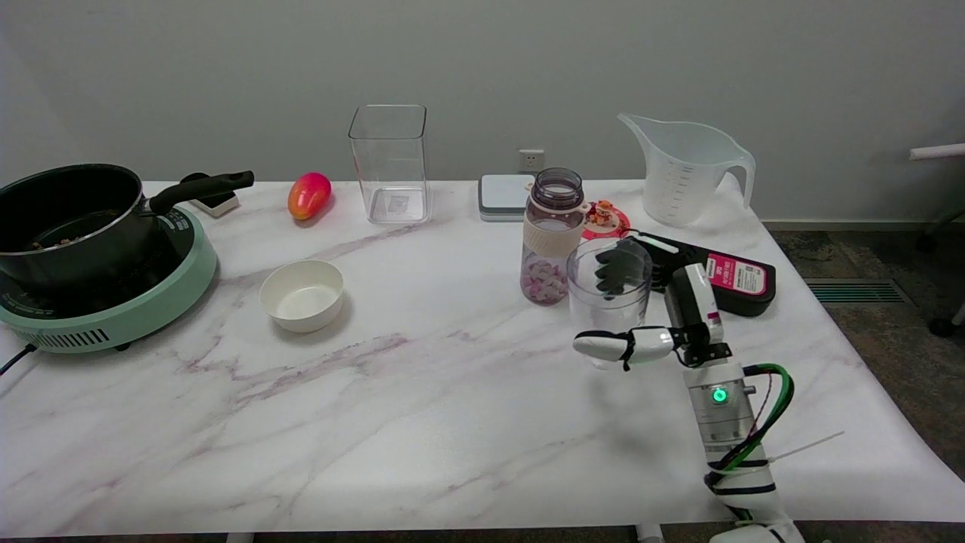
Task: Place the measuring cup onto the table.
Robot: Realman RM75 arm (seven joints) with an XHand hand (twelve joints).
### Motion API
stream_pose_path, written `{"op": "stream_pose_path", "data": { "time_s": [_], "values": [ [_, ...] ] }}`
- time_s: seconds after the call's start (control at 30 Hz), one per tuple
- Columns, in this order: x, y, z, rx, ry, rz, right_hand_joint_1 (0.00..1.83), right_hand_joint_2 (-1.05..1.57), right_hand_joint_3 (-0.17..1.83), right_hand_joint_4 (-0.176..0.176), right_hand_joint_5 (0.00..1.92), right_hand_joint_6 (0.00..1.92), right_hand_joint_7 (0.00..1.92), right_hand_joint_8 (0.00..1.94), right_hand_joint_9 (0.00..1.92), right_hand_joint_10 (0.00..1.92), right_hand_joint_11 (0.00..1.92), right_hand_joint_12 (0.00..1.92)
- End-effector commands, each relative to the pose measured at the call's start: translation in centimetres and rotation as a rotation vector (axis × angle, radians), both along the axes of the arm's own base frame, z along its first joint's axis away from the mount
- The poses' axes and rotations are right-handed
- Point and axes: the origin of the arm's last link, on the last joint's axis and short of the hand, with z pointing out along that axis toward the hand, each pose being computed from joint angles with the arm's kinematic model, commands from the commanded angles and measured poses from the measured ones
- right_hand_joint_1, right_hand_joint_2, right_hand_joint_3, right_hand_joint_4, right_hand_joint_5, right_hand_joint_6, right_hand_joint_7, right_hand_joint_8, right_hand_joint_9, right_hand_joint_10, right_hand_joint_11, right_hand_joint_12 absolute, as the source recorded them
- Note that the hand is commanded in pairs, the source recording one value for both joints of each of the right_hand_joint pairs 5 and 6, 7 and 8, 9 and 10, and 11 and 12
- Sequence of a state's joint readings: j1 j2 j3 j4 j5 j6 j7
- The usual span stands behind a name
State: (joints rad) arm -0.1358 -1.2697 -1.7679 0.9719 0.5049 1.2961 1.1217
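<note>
Right hand [654, 313] grips clear measuring cup [609, 298] upright, fingers wrapped round it, near the snack bottle [552, 237] on the desk [422, 422].

white marble-look table [422, 422] with purple veining. left edge: green induction cooker [113, 313] carrying a black pot. white bowl [301, 296] just right of it. back row: mango [309, 195], clear square container [389, 164], small white-grey scale [505, 197], translucent measuring jug [687, 170]. mid-right: purple-lidded bottle [552, 236], red coaster [603, 221] behind it, black device with pink label [720, 273], clear measuring cup [609, 290] near the bottle.
</note>
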Motion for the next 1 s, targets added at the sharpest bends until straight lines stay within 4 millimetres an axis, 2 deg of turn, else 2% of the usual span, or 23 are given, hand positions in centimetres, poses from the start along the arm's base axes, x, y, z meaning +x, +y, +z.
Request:
{"op": "stream_pose_path", "data": {
  "time_s": [0.03,0.27,0.47,0.67,0.83,1.0],
  "values": [
    [-1.1,1.2,-4.9,-0.035,0.124,0.056,1.29,1.57,0.26,0.0,1.92,1.92,1.92,1.92,1.92,1.92,1.81,1.81],
    [-1.1,0.8,-6.1,-0.008,0.155,0.053,1.3,1.57,0.27,0.0,1.92,1.92,1.92,1.92,1.92,1.92,1.81,1.81],
    [-1.3,-0.5,-7.1,0.029,0.16,0.059,1.3,1.57,0.28,0.0,1.92,1.92,1.92,1.92,1.92,1.92,1.81,1.81],
    [-1.9,-2.0,-7.9,0.079,0.077,0.072,1.29,1.57,0.26,0.0,1.92,1.92,1.92,1.92,1.92,1.92,1.82,1.82],
    [-2.2,-2.8,-7.9,0.106,0.032,0.068,1.29,1.57,0.25,0.0,1.92,1.92,1.92,1.92,1.92,1.92,1.82,1.82],
    [-2.6,-3.9,-7.6,0.178,-0.084,0.052,1.29,1.57,0.24,0.0,1.92,1.92,1.92,1.92,1.92,1.92,1.82,1.82]
  ]
}}
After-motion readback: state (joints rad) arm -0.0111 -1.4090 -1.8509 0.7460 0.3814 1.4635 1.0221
